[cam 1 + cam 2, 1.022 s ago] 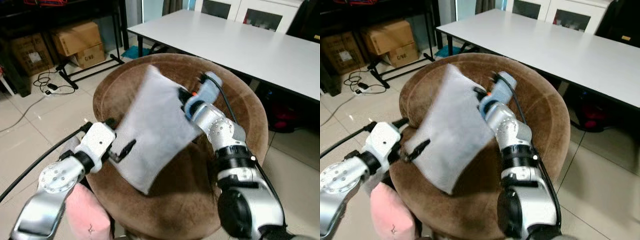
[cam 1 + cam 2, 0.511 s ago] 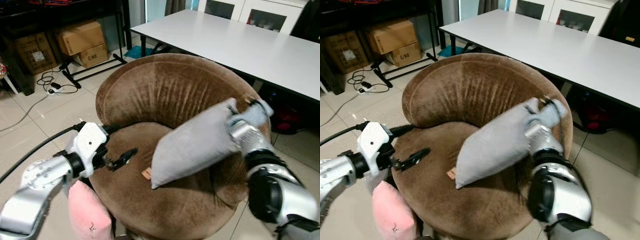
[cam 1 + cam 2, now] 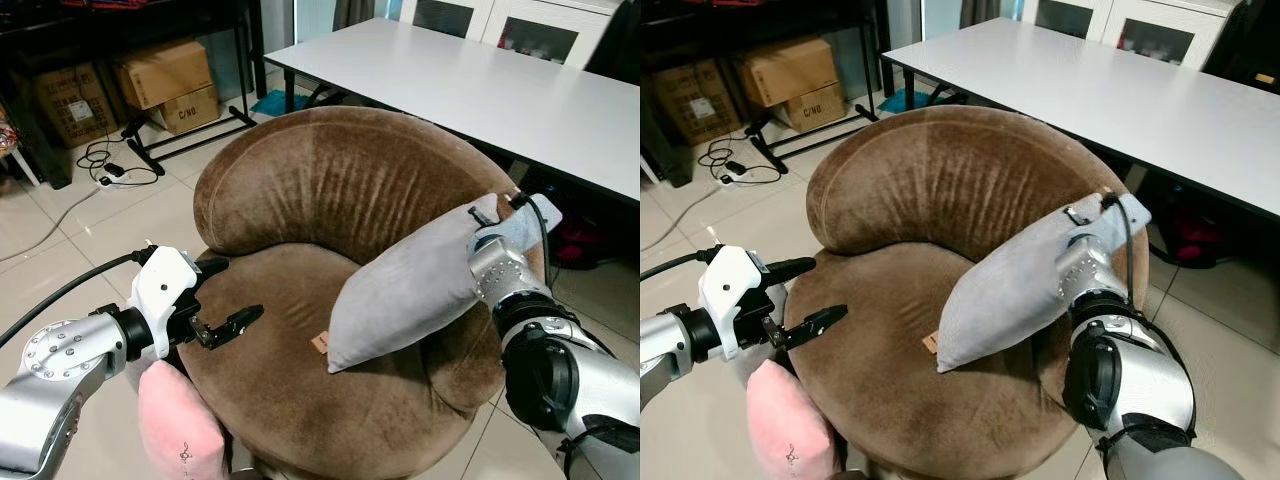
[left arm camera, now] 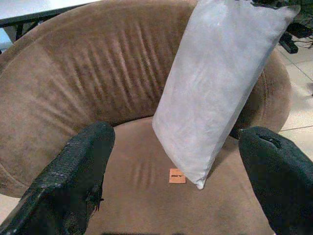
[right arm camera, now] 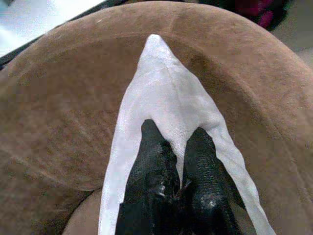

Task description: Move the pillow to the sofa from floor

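Before you stands a round brown velvet sofa chair on a pale tiled floor, with a long white table behind it. The grey rectangular fabric pillow is tilted over the seat's right side, its long axis sloping from your right gripper down to a low corner resting on the cushion near a small orange tag. The right fingers are pinched closed on the pillow's top edge. Your left gripper hovers over the seat's left rim, its fingers spread wide and holding nothing. A pink soft cushion sits beside the chair below that arm. Open seat lies left of the pillow; lowering and releasing looks like the remaining step.
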{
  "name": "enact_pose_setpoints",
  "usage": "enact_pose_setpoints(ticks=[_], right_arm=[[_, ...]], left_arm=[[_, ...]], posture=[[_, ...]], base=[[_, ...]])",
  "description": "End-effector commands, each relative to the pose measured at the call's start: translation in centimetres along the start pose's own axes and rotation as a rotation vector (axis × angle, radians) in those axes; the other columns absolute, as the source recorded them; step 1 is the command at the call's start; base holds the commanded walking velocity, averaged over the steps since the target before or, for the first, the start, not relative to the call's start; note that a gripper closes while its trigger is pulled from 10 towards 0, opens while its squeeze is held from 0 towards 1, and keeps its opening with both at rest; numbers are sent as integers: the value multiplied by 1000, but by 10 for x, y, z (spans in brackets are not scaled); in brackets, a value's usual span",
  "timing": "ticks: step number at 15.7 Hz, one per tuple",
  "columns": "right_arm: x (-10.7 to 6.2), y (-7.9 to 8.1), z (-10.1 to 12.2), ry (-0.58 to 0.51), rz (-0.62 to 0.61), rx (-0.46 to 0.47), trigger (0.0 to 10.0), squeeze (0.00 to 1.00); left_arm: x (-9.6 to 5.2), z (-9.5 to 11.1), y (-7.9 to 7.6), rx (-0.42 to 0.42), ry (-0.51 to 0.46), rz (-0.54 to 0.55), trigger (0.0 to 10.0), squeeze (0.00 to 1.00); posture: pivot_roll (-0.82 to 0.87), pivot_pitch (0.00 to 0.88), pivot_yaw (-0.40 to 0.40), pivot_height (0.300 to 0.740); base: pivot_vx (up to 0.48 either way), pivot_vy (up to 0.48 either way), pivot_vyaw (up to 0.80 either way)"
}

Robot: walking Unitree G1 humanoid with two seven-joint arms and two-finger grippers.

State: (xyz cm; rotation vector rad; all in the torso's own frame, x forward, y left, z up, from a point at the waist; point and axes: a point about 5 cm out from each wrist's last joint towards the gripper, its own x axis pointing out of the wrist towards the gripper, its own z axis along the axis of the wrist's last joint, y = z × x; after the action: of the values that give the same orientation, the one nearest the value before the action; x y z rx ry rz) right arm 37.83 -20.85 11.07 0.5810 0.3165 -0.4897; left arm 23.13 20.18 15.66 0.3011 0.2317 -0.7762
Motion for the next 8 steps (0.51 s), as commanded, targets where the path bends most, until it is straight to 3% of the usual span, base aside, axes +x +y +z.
enact_pose_setpoints(ticks=[1, 6, 7, 8], right_arm=[[-1, 14, 17, -64, 51, -16, 10000, 0], [-1, 21, 18, -81, 125, -81, 10000, 0], [-1, 20, 21, -86, 119, -80, 10000, 341], [-1, 20, 21, -87, 119, -81, 10000, 580]], left_arm=[[-1, 5, 0, 18, -9, 0, 10000, 0], [-1, 6, -1, 8, -15, -15, 10000, 0], [-1, 5, -2, 9, -12, -20, 10000, 0], [-1, 5, -2, 10, -11, -23, 10000, 0]], posture=[[3, 0, -29, 740], [11, 0, -34, 740], [12, 0, -33, 740], [12, 0, -33, 740]], base=[[0, 0, 0], [0, 0, 0], [0, 0, 0], [0, 0, 0]])
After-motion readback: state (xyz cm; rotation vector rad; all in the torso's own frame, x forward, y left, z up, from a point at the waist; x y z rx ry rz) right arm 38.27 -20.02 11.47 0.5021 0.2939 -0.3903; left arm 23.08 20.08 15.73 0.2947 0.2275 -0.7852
